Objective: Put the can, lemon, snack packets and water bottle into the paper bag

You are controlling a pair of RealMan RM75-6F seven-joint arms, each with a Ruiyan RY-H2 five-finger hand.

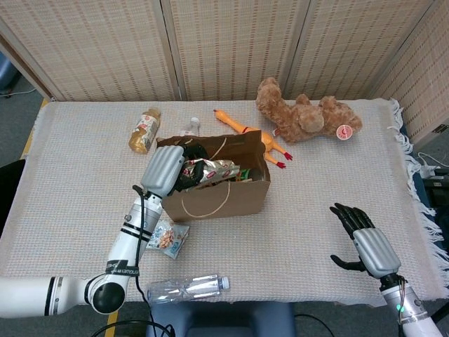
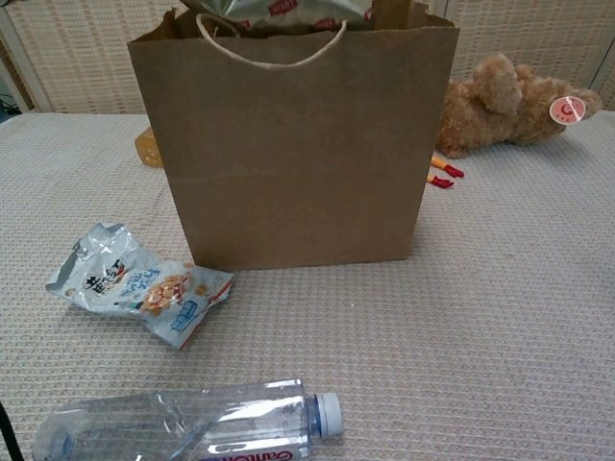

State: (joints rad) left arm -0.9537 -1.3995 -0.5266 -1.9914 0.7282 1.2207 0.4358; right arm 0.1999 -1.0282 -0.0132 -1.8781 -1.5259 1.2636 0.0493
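Overhead, woven cloth (image 1: 84,182), wicker screens (image 1: 231,45).

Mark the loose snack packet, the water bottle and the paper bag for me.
snack packet (image 2: 135,283): chest view, printed front.
water bottle (image 2: 192,427): chest view, clear body.
paper bag (image 2: 293,163): chest view, front wall.
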